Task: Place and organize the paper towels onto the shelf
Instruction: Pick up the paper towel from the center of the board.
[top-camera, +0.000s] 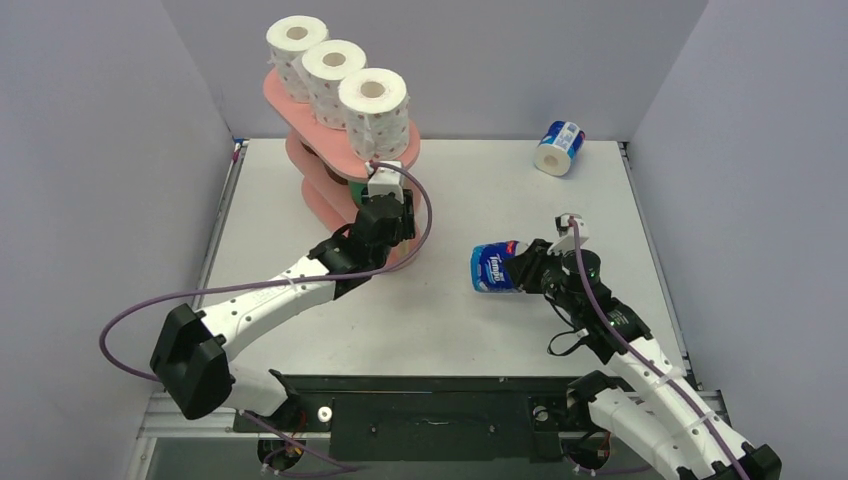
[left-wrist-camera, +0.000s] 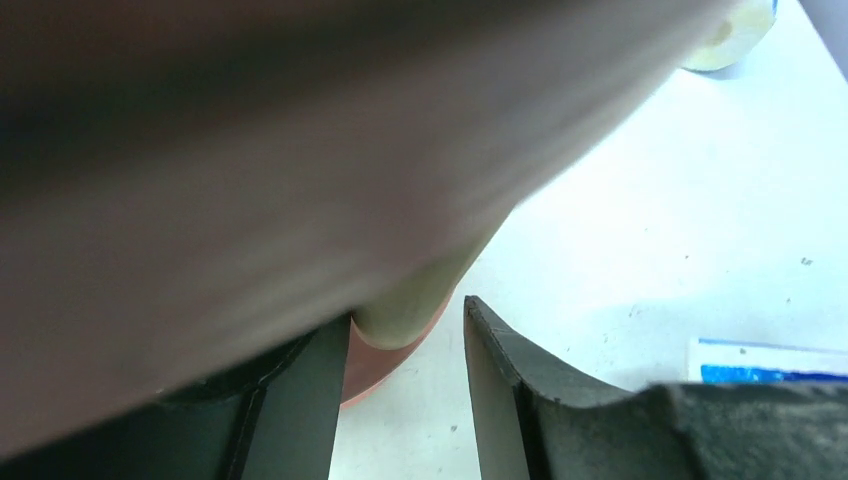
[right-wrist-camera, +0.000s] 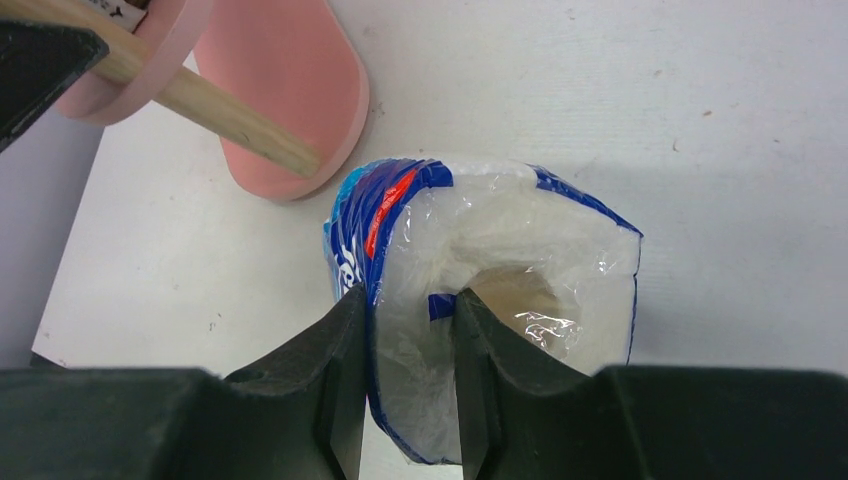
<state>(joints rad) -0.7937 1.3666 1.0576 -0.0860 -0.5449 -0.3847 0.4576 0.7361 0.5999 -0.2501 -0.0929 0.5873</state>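
I see the salmon-pink three-tier shelf (top-camera: 322, 143) upright toward the table's (top-camera: 450, 330) far-left corner, three white red-dotted paper rolls (top-camera: 334, 62) standing in a row on top. One blue-white wrapped roll (top-camera: 559, 147) lies at the far-right corner; a second wrapped roll (top-camera: 492, 268), mid-table, sits pinched in the right gripper (top-camera: 515, 268).
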